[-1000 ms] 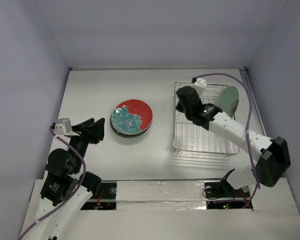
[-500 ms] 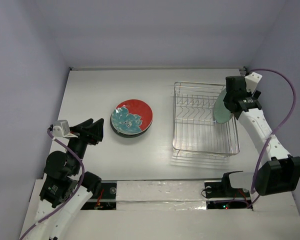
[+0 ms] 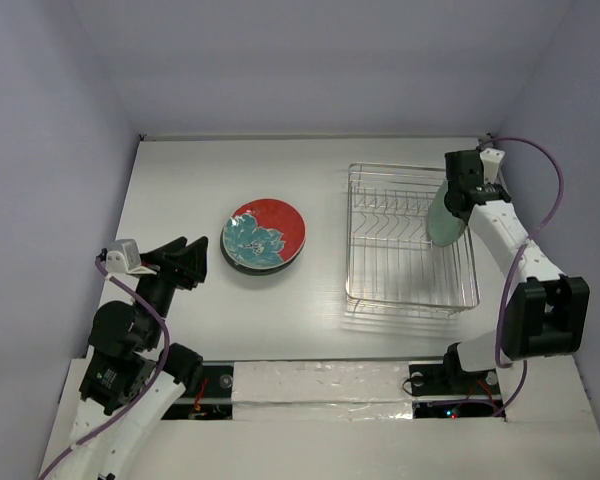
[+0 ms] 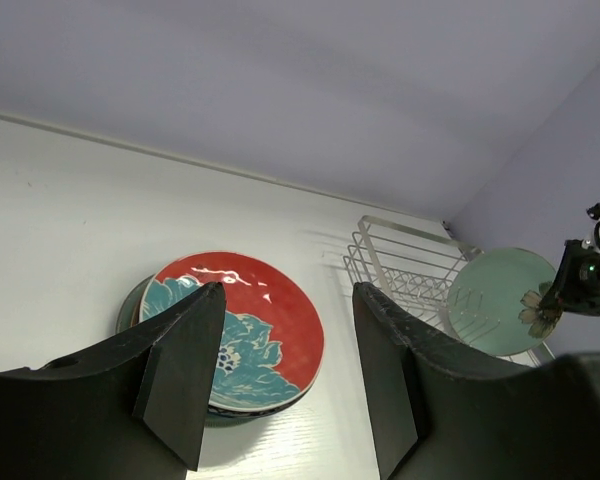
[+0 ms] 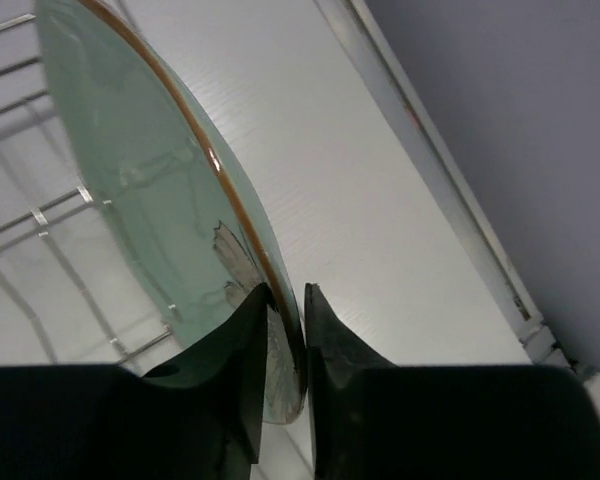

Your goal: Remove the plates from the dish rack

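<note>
Dish rack tines (image 3: 392,216) beside pale green plate (image 3: 440,224)

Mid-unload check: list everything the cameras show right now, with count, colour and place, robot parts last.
dish rack: one, silver wire, right half of the table.
pale green plate: one, standing on edge at the rack's right side.
stack of plates: number underneath hidden; the top one is red with a teal flower; lies flat, left of the rack.
table: one, white.
left end effector: black, open, empty, near-left of the stack, not touching it.
right end effector: black, shut on the pale green plate's rim.
</note>
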